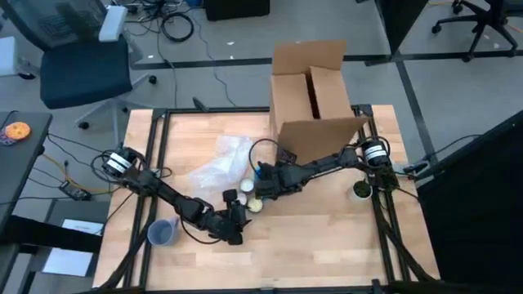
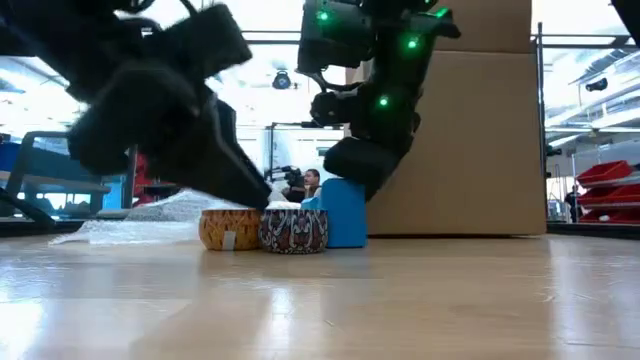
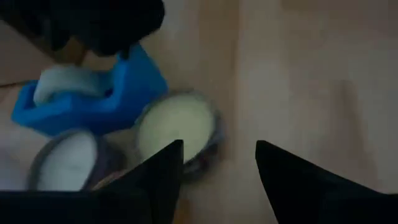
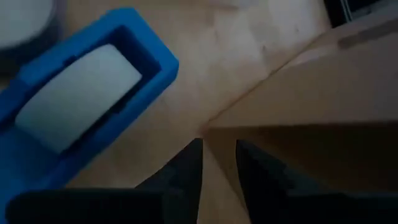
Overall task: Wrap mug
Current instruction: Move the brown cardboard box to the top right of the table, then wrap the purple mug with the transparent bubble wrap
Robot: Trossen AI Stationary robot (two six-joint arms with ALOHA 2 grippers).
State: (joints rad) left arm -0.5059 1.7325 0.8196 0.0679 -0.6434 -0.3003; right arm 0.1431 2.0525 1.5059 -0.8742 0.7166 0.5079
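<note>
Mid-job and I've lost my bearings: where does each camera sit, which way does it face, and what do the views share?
High: above the near side, angled down across the table; both arms, box, blue cup.
Low: at tabletop height, facing across into the room; arms come from above, two tins in front.
Left wrist: looks past the left gripper, open, at the tins.
Right wrist: looks past the right gripper at the box flap.
Shared: the blue tape dispenser shows in the low view and both wrist views.
</note>
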